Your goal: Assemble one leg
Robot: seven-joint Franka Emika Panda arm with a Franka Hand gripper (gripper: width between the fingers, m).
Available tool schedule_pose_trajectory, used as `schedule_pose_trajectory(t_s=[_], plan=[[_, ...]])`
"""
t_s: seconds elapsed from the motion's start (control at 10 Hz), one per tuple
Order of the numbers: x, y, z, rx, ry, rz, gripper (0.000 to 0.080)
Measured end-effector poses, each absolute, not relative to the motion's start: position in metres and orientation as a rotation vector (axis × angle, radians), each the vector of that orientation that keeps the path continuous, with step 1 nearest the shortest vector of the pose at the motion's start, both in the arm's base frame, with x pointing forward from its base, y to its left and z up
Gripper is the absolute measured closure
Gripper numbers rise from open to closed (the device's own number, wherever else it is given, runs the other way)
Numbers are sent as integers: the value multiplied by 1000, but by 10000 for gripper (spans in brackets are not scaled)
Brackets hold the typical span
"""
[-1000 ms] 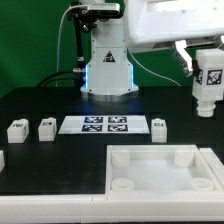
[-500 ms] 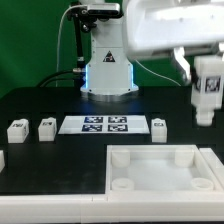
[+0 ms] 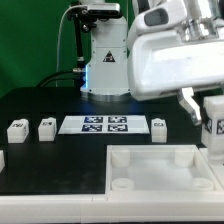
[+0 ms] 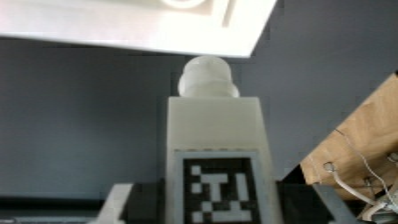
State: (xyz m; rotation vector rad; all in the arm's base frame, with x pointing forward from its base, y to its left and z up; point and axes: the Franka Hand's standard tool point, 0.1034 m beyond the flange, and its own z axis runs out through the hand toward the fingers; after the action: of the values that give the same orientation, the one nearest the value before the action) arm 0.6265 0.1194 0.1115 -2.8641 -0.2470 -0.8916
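Note:
My gripper (image 3: 212, 112) is shut on one leg (image 3: 214, 126), a small white block with a black-and-white tag, held upright at the exterior view's right just above the far right corner of the large white tray (image 3: 150, 157). In the wrist view the leg (image 4: 215, 125) stands between my fingers (image 4: 132, 202), its tag facing the camera and its rounded peg pointing toward the tray's edge (image 4: 125, 28). Three other legs lie on the black table: two at the left (image 3: 17, 128) (image 3: 46, 127) and one beside the tags (image 3: 158, 125).
The marker board (image 3: 104, 124) lies in the middle of the table behind the tray. The robot base (image 3: 105, 70) stands at the back. A small white piece (image 3: 2, 158) shows at the left edge.
The arm has come down and nearer the camera. The held leg has moved lower and a little right, from well above the table to just over the tray's far right corner.

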Motion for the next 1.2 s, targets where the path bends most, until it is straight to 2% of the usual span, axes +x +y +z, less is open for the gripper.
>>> schedule_pose_trajectory(t_s=[0.2,0.6,0.8,1.2], plan=[[624,118,103,-2871,-241,-870,508],[621,115,97,-2878,-235,-854,508],[619,111,87,-2884,-232,-840,508],[621,107,87,-2879,-231,-876,508]])
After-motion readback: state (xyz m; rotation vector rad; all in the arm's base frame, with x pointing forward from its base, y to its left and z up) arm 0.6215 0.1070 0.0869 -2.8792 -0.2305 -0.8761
